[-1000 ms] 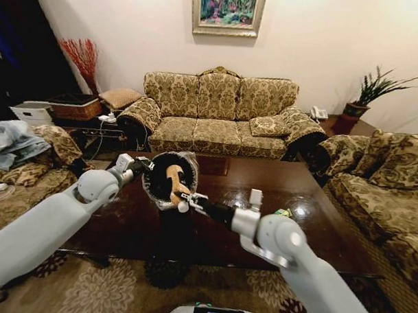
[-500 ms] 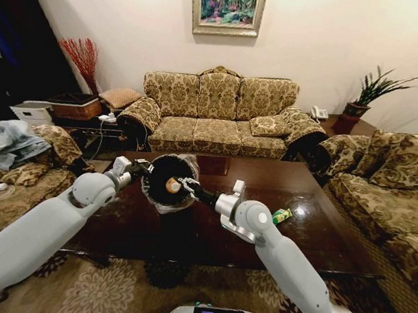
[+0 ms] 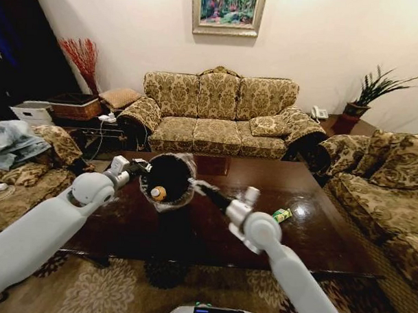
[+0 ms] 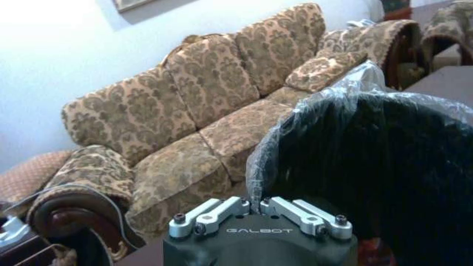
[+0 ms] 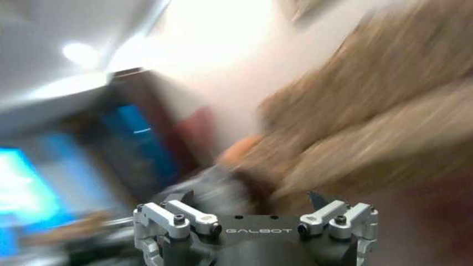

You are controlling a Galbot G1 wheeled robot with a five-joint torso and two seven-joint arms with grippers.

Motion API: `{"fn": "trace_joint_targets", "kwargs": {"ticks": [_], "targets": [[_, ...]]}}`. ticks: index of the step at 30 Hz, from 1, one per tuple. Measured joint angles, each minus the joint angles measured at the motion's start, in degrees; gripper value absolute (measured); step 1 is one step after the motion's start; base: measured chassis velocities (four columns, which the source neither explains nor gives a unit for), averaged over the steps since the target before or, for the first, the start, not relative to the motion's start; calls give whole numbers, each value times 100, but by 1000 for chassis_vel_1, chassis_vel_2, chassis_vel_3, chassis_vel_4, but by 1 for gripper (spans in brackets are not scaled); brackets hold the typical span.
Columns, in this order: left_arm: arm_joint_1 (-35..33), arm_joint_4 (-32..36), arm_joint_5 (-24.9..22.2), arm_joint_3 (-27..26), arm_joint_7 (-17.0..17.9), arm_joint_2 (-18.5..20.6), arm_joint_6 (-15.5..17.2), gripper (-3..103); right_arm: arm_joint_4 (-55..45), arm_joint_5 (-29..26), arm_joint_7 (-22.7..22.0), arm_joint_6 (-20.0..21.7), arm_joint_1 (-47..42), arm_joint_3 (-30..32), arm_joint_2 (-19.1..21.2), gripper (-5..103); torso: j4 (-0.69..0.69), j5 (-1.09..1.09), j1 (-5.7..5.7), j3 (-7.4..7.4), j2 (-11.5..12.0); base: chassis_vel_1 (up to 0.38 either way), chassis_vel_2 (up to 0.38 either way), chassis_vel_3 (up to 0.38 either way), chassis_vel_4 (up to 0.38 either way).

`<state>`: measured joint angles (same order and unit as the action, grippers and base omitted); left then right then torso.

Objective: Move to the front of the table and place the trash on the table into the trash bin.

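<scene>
The left gripper [image 3: 135, 169] has the trash bin [image 3: 168, 180] pinched at its rim and holds it up above the table [image 3: 316, 222], tipped so its dark mouth faces the robot. In the left wrist view those fingers [image 4: 221, 209] are closed tight together on the plastic-lined edge of the bin. Down inside it lies the brown orange-labelled bottle [image 3: 157, 193], low against the near side of the liner, so that piece looks binned. The right gripper [image 3: 196, 187] sits just beside the bin's rim on its right side, and the right wrist view shows its fingers [image 5: 177, 216] spread wide apart with nothing between them. Now the one that counts: the green packet [image 3: 282, 215] lies on the tabletop well off to the right of that empty claw, past the right arm's own forearm, close to the bright glare patch. It lies with its long axis running slantwise, the far end angled away to the right. The right arm is plainly the nearer one, and the left is busy with the bin anyway. My read is that a crosswise approach over the packet's middle suits it best, since a small packet on glossy wood may slide if nudged.
</scene>
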<state>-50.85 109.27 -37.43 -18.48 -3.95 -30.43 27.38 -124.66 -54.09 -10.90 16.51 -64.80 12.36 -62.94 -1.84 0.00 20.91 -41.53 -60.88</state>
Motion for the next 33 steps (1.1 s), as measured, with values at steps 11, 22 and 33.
{"fn": "trace_joint_targets", "kwargs": {"ticks": [11,22,33], "targets": [[-122,125,7,-120,3,-180,-4,2,-182,614,-1367,-209,-1807,689,-100,100,1,0,-2,1,-1,0,0,0,0],[-75,68,46,-26,12,-268,-84,2,180,1411,-1881,-472,-1819,513,-279,100,0,0,0,0,0,-26,-40,42,39],[-36,96,61,95,8,-307,-86,2,1028,1351,-1991,-656,-1610,367,-543,100,4,7,0,-1,0,-173,-192,197,169]]}}
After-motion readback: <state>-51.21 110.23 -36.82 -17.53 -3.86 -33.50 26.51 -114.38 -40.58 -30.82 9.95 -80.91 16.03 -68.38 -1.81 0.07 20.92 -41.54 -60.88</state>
